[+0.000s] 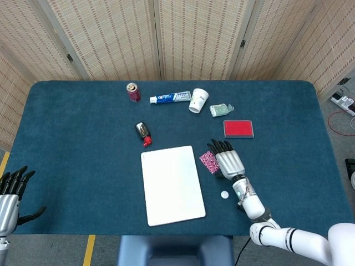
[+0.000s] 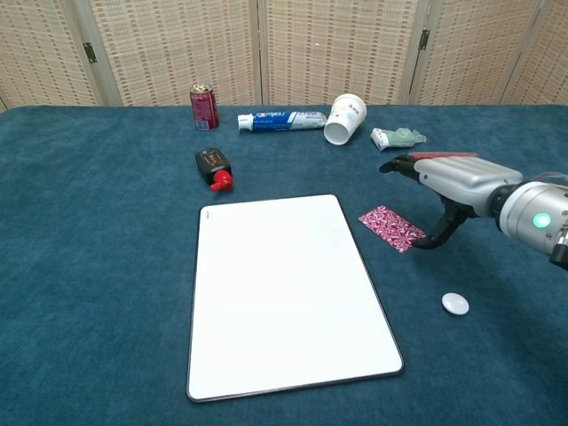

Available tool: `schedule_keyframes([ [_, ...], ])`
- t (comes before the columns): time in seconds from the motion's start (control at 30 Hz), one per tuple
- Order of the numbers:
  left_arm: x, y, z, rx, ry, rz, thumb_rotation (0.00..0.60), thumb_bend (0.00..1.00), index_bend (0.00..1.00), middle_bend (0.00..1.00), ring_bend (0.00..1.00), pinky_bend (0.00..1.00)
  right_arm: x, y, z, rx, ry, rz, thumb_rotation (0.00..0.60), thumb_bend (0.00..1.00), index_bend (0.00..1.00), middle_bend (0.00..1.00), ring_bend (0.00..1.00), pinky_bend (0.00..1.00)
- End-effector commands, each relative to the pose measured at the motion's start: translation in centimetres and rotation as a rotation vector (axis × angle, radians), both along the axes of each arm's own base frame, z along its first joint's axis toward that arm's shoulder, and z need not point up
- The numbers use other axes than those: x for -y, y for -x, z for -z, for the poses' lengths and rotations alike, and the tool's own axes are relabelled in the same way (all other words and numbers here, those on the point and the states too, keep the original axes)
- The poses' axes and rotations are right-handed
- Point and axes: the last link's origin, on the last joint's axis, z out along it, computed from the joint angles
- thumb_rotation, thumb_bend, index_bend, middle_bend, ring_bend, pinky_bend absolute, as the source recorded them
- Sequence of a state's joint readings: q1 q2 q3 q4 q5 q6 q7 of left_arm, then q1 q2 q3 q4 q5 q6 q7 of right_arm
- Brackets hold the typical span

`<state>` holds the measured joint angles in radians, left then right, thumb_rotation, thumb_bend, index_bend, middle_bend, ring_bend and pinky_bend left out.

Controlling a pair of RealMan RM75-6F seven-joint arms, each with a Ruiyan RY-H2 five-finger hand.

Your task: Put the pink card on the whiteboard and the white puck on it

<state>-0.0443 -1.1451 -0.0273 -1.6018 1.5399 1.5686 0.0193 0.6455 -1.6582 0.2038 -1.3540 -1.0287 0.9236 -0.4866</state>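
My left hand [image 1: 10, 195] sits off the table's near-left corner, fingers spread, holding nothing. The whiteboard [image 1: 172, 184] lies near the front edge; the pink card [image 2: 391, 228] lies just beside its right edge, under my released right hand [image 2: 451, 182]. The white puck [image 2: 455, 303] sits nearer me.

Robot lab: blue-clothed table [image 1: 66, 138] before woven screens [image 1: 194, 33]

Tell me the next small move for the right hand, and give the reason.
Probably lower the right hand onto the pink card and pinch it. The hand hovers with fingers apart just beside the card and holds nothing, while the card lies on the cloth right of the whiteboard and the white puck sits untouched. The card goes down first.
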Motion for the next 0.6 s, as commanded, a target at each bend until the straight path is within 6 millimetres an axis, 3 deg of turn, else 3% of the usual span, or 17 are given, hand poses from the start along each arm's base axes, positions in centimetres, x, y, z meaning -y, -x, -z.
schedule_keyframes([
  [0.03, 0.0, 0.0, 0.0, 0.000, -0.001, -0.001, 0.600, 0.14, 0.14, 0.07, 0.11, 0.00, 0.3, -0.3, 0.4, 0.000, 0.000, 0.000, 0.600, 0.25, 0.00, 0.00, 0.00, 0.00],
  [0.6, -0.1, 0.3, 0.0, 0.002, -0.003, -0.011, 0.600, 0.14, 0.14, 0.07, 0.11, 0.00, 1.2, -1.3, 2.4, -0.012, -0.016, -0.002, 0.600, 0.25, 0.00, 0.00, 0.00, 0.00],
])
